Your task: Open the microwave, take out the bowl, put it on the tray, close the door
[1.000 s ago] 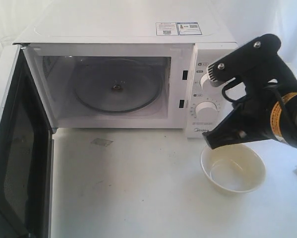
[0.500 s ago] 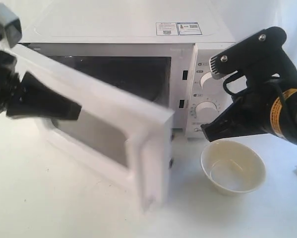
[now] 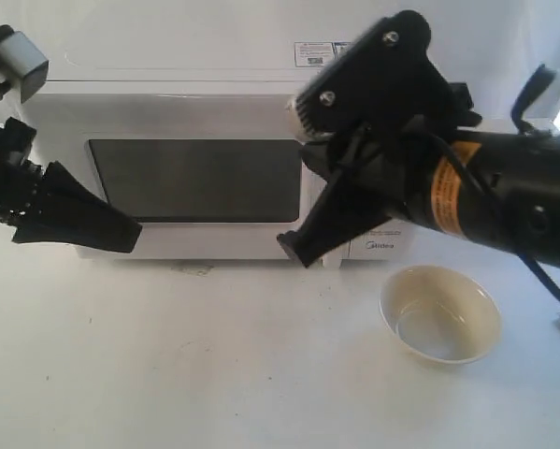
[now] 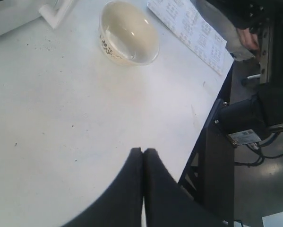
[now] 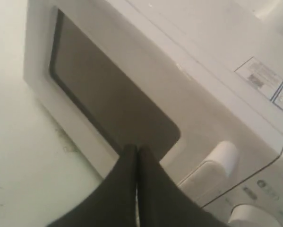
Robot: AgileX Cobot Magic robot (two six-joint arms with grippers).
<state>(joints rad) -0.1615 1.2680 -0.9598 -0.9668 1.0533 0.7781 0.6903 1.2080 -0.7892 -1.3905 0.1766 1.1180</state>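
A bare white table (image 3: pixel 214 374) fills the foreground under a plain white backdrop. At the left, the left pincer (image 3: pixel 128 236) hangs before the lower left corner of the microwave (image 3: pixel 167 103), its tips pressed together on nothing. The door (image 3: pixel 195 180) lies flush with the front, so closing looks like the step in hand, at or near its end. The right pincer (image 3: pixel 294 251), also pinched together and empty, hovers high at the door's right edge; whether it touches I cannot tell. Farther right the bowl (image 3: pixel 438 313) stands on the table, with no tray visible under it. The next move probably calls for checking that the door has caught, then drawing both arms clear of the bowl.
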